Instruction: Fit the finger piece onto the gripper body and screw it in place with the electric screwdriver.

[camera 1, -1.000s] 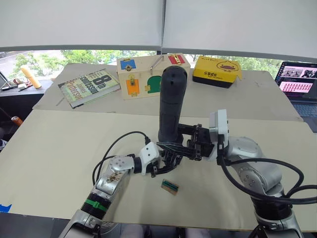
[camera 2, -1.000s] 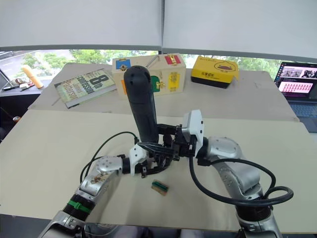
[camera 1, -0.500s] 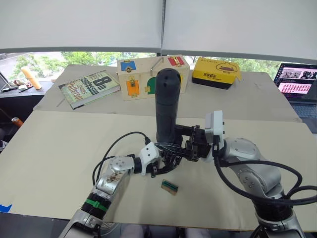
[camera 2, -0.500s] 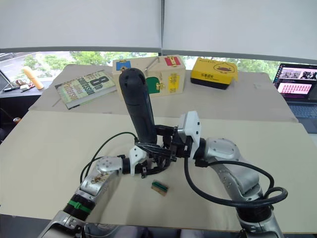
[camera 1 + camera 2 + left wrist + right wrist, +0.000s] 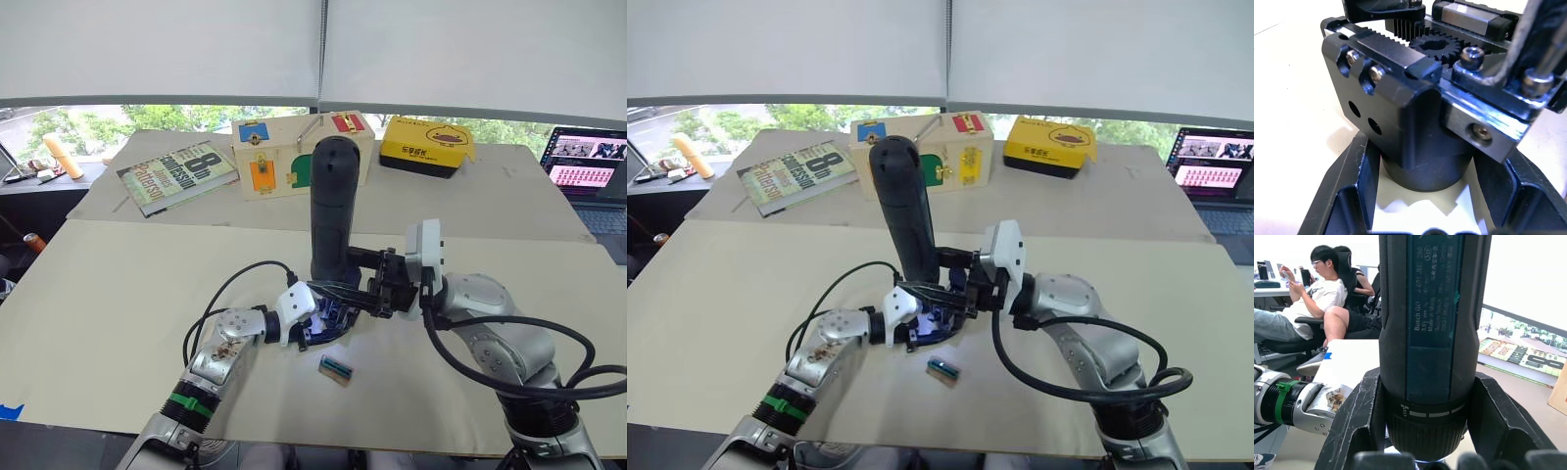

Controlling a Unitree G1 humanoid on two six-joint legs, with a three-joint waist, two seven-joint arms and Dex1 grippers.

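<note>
The right pincer (image 5: pixel 377 289) was clamped around the lower barrel of the electric screwdriver (image 5: pixel 333 211), which stood nearly upright, bit down. The left pincer (image 5: pixel 1425 196) gripped the round base of the gripper body (image 5: pixel 1400 112), holding it just above the surface (image 5: pixel 127 294) directly beneath the bit. The screwdriver appeared rigid, top-heavy and smooth; a low grip near the collar likely limits tilt. The body looked stiff and compact. A small green-topped block (image 5: pixel 335 367) lay nearby.
</note>
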